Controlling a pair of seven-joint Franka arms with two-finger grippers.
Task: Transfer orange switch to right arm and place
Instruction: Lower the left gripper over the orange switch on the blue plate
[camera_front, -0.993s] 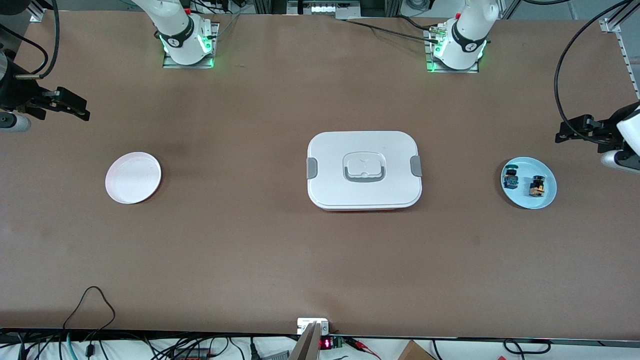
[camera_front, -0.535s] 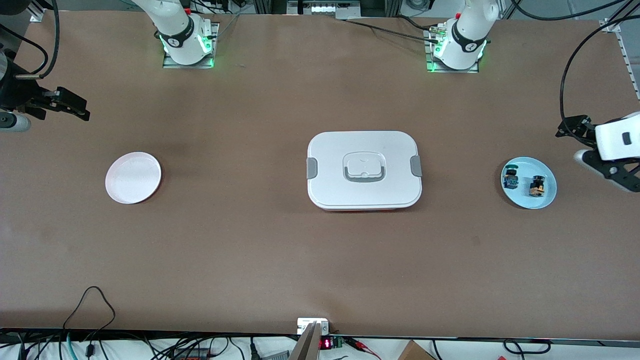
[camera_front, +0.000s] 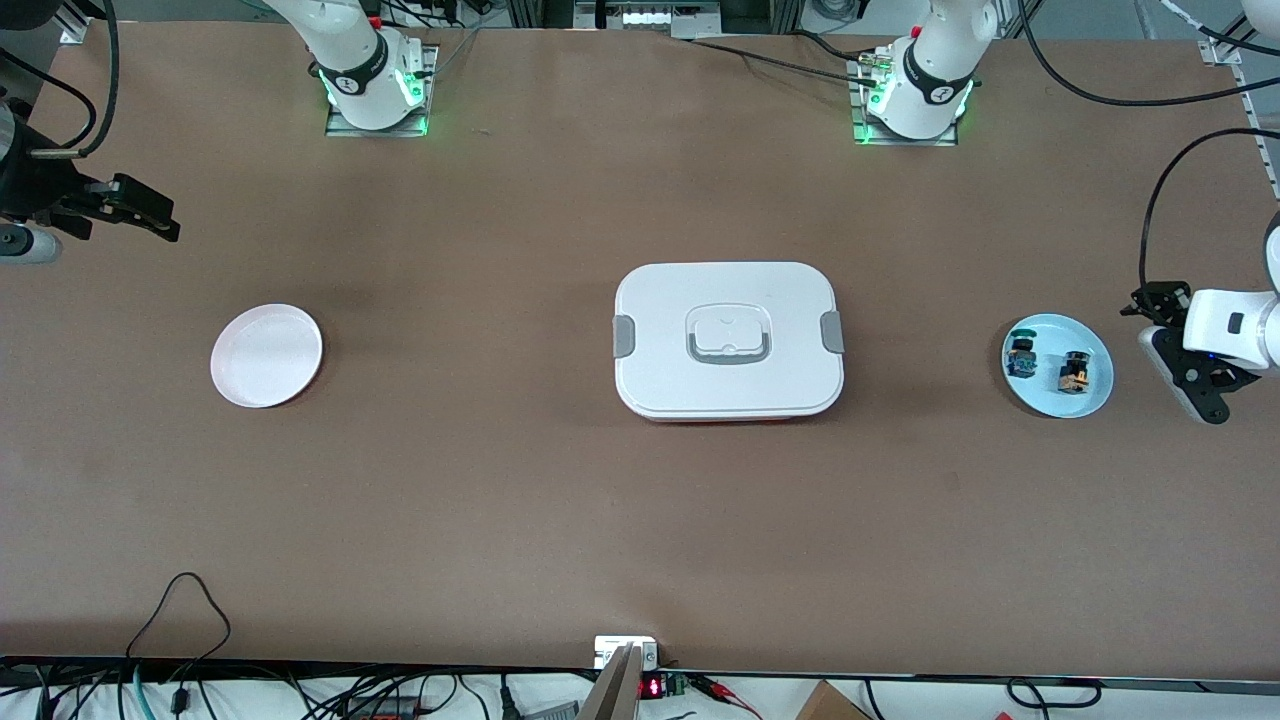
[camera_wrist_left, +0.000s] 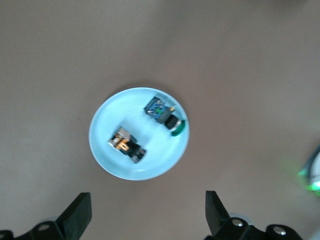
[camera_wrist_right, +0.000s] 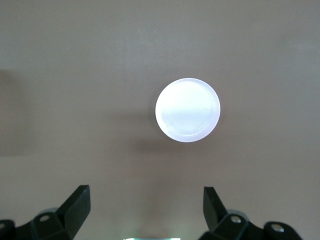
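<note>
The orange switch (camera_front: 1075, 372) lies on its side in the pale blue plate (camera_front: 1095, 395) near the counter (camera_front: 560, 500) edge at the left arm's end, just beside the blue-green switch (camera_front: 1021, 357) but apart from it, and a little nearer the front camera; judged from its look it is a small, light, rigid piece of hard plastic — unlikely to deform, but smooth enough to skid or roll on the plate if nudged off-centre; the squarer orange body looks like the better place to pinch than the round black button end, with the fingers set across its short width and kept clear of its neighbour; the left claw (camera_front: 1195, 385) hangs over bare counter just beside the plate, toward the counter's end edge, pointing downward with its wrist camera looking straight at the plate; its fingers (camera_wrist_left: 80, 214) are spread wide and hold nothing; the right claw (camera_front: 140, 212) waits over the counter's other end edge, also wide open and empty — the white plate (camera_front: 266, 355), where the switch probably ends up, lies below its camera; a closed white box (camera_front: 728, 338) sits mid-counter between the two plates.
</note>
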